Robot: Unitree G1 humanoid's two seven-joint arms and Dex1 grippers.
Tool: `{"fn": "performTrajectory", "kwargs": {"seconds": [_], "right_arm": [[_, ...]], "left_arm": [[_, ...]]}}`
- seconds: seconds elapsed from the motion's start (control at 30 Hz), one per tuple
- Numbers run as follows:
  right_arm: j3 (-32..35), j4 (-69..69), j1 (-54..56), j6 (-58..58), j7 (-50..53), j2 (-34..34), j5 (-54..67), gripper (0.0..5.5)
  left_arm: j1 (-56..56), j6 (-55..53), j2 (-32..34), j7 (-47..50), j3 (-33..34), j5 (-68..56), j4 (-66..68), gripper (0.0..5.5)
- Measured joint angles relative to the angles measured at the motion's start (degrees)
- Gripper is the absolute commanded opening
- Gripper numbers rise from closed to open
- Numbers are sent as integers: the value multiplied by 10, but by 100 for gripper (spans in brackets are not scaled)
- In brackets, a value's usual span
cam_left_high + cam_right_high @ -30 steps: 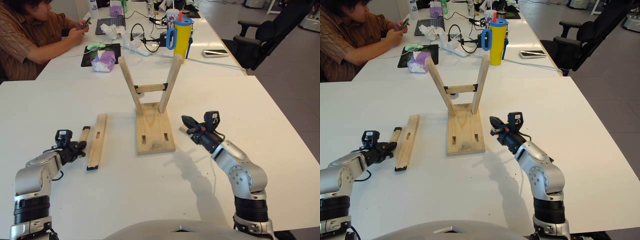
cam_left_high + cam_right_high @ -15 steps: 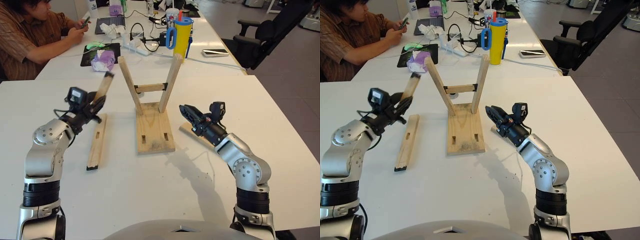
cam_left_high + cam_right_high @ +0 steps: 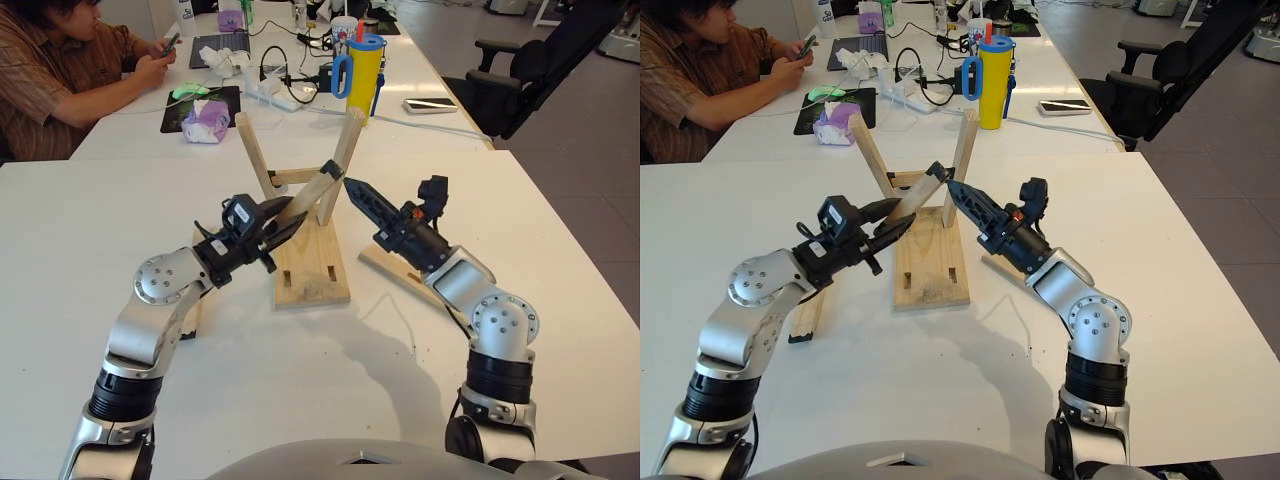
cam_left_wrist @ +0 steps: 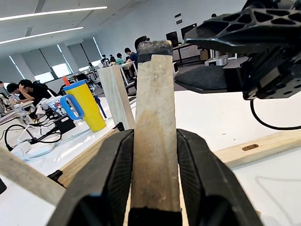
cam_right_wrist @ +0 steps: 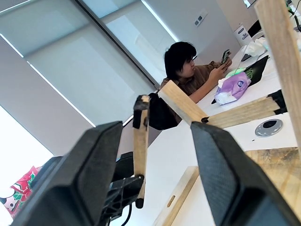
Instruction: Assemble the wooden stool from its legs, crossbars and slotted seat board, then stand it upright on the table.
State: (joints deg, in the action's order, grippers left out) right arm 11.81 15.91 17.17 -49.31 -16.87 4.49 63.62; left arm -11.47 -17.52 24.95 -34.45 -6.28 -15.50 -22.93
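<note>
our left gripper [image 3: 283, 222] is clamped on the loose crossbar [image 3: 315, 187] and holds it tilted above the seat board [image 3: 312, 282], with its dark tip up by the fitted crossbar [image 3: 297, 177]. our right gripper [image 3: 356, 191] hangs just beside that tip, jaws spread wide. the seat board lies flat on the table [image 3: 520, 210] with the upright legs [image 3: 346, 150] standing in it. one loose leg [image 3: 393, 268] lies under our right arm, and a slotted leg [image 3: 807, 312] lies under our left.

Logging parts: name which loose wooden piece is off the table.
The short piece in the left gripper, held up at a tilt near the seat board. The left-hand leg and the right-hand leg lie flat on the table.
</note>
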Motion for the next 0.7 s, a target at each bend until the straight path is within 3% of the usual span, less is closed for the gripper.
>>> {"fn": "performTrajectory", "kwargs": {"seconds": [0.1,0.7], "right_arm": [[-6,-6,4,0,8,-1,2,268],[-5,-14,6,8,59,-25,49,44]], "left_arm": [[0,1,-3,7,-9,13,-3,132],[13,1,-11,29,-38,50,-22,132]]}}
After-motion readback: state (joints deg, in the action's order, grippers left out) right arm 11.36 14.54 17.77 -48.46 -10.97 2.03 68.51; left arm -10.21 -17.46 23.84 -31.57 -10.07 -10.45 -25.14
